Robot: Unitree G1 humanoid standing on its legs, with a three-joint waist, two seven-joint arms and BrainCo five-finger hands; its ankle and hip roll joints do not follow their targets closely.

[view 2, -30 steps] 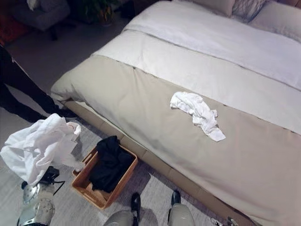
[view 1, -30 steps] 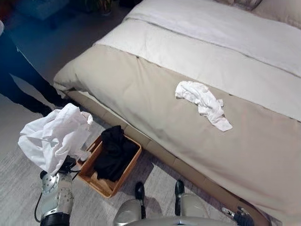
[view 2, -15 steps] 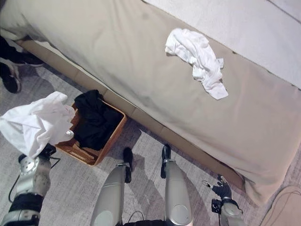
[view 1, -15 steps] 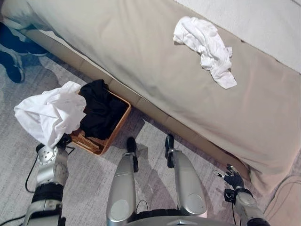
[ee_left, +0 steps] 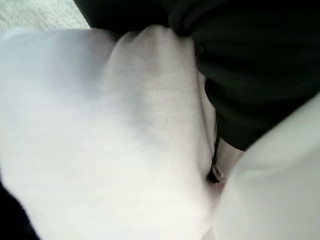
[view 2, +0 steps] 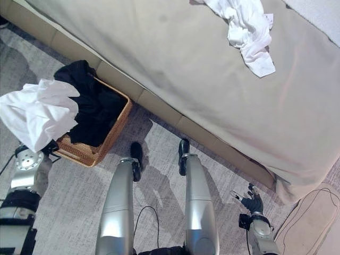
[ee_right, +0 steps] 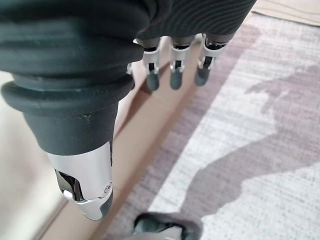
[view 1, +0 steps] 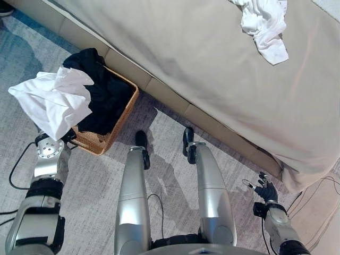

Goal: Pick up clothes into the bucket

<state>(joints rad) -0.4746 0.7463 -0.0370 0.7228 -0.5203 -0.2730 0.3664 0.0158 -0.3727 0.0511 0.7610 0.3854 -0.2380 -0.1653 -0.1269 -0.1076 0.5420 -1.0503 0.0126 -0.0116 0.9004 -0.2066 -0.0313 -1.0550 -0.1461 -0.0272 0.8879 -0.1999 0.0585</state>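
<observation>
Clothes lie in three places. Largest of all is the bed (view 1: 212, 58), its beige cover running from 10 o'clock across to 3 o'clock and taking the upper half of the head views, with the grey patterned rug (view 1: 101, 186) spread below it. A crumpled white garment (view 1: 263, 21) rests on the bed cover at about 1 o'clock, well apart from everything on the floor. At 9 o'clock the woven orange-brown basket (view 1: 103, 141) sits on the rug just beside the bed's base, and a black garment (view 1: 103, 93) is heaped inside it, bulging over the rim on the bed side. A bunched white cloth (view 1: 53, 101) hangs above the basket's outer edge, at the 9 o'clock side of the black heap, overlapping it in the head views; the left arm rises under it from 7 o'clock. The left hand is buried in that cloth, its fingers clenched on the fabric; the left wrist view has white fabric pressed close with black fabric beyond it. The right hand (view 2: 251, 204) hangs low at 5 o'clock over the rug near the bed's corner, holding nothing, its dark-tipped fingers (ee_right: 172, 75) straight and released.
</observation>
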